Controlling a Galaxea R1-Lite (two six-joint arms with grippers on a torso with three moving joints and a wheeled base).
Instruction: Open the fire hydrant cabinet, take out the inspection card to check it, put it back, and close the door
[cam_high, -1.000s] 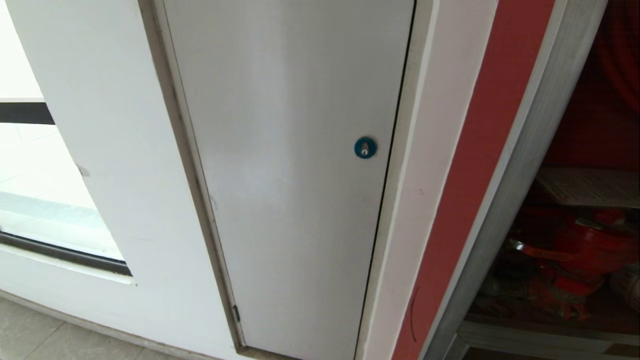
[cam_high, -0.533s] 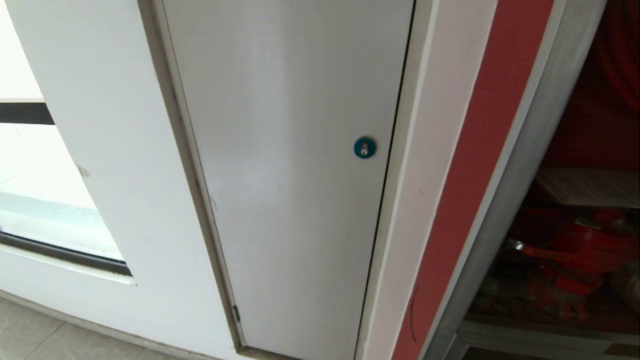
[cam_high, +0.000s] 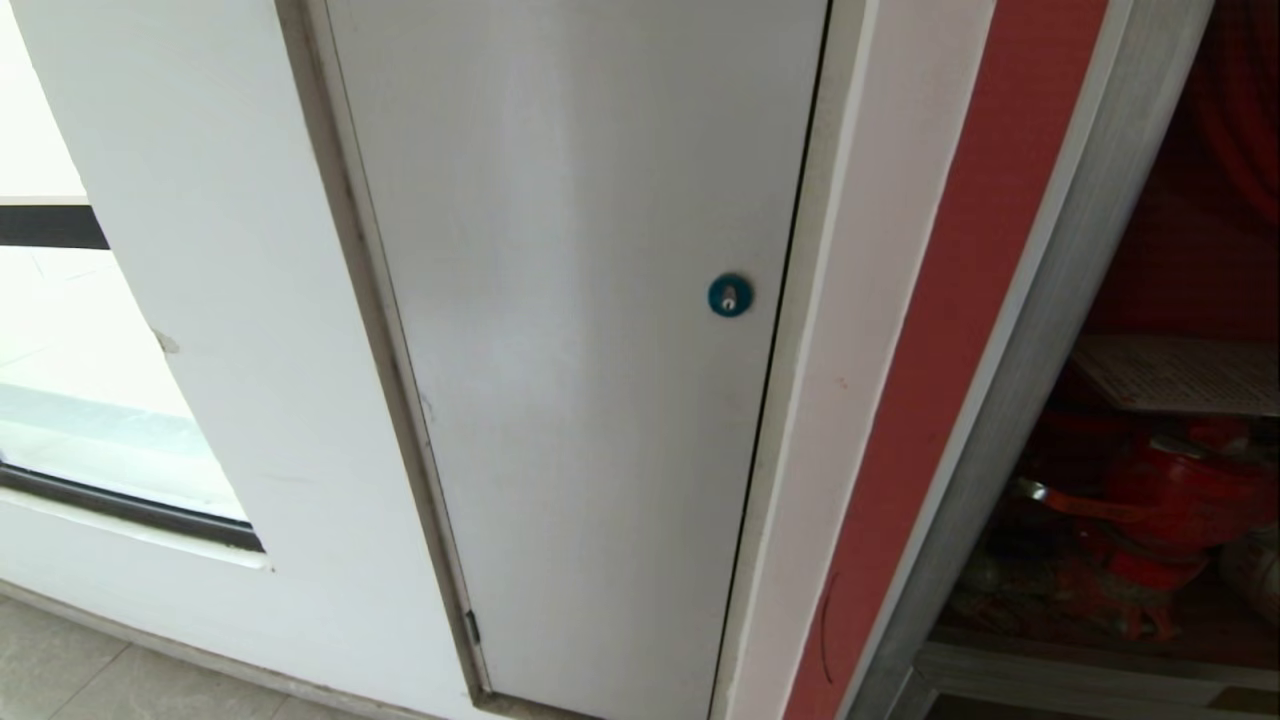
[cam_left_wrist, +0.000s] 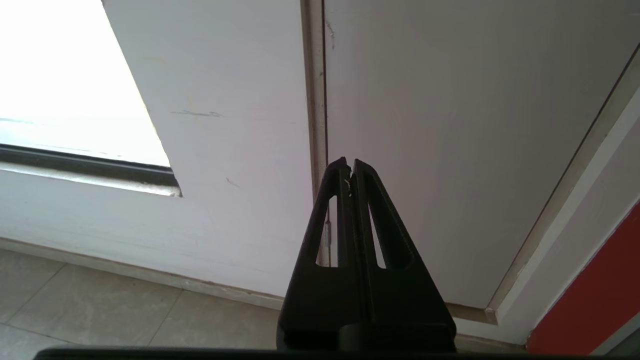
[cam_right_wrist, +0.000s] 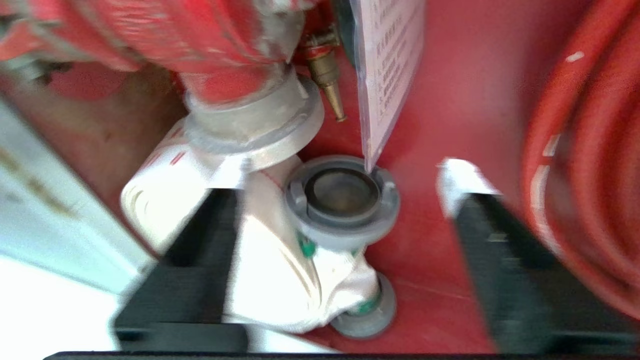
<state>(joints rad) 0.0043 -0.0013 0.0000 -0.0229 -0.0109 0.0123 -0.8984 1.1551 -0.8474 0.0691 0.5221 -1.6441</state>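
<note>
Our right hand (cam_right_wrist: 345, 205), fingers spread and empty, sits below the inspection card (cam_right_wrist: 387, 75); thin, slippery, floppy laminate, so we'd pinch its lower edge.

A white wall (cam_high: 230, 330) holds a plain white door (cam_high: 580, 350) with a round blue lock (cam_high: 730, 296) near its right edge. Left of it, a bright window (cam_high: 70, 400) with a dark frame lets in daylight. Grey tile floor (cam_high: 90, 670) meets the wall. A red strip (cam_high: 950, 330) runs right of the door.
</note>
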